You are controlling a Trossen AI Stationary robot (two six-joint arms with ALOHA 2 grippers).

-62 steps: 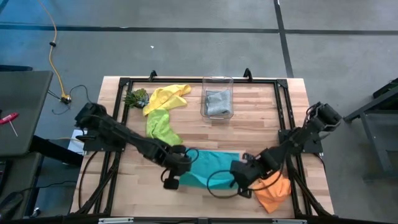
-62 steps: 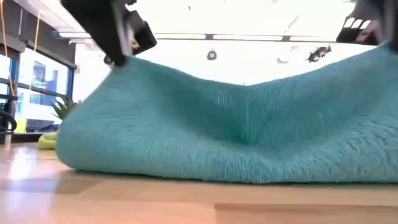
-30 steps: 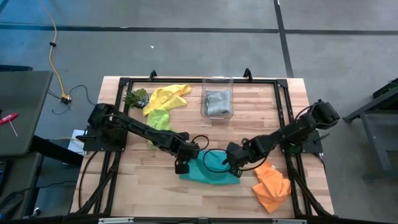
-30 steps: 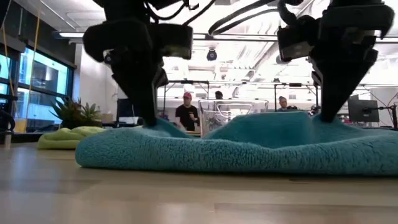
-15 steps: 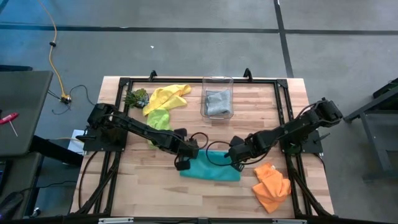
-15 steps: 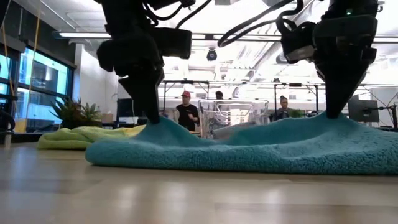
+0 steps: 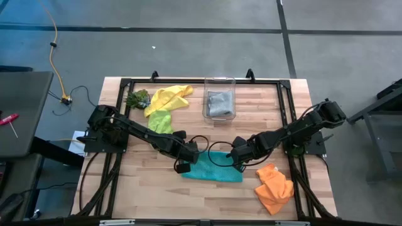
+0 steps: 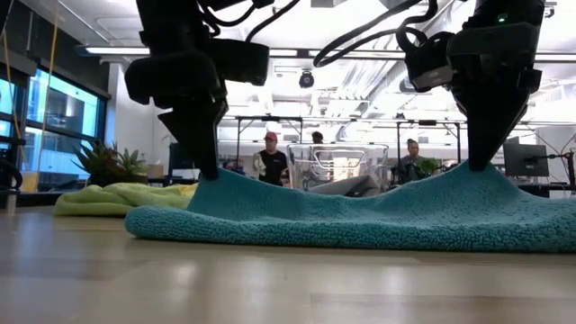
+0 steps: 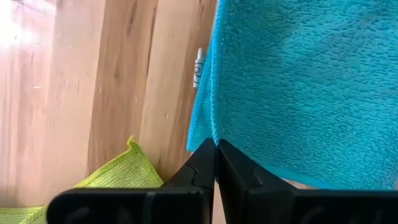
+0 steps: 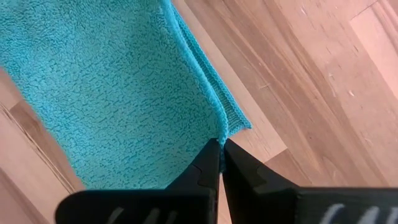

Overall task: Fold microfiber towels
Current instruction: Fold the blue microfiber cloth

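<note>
Teal towel (image 7: 212, 169) now folded flatter; both grippers' jaws still pinch its corners.

Both arms reach inward and low over the worktop's middle. The left gripper (image 7: 191, 152) and the right gripper (image 7: 233, 154) point downward, fingers pinched together.
</note>
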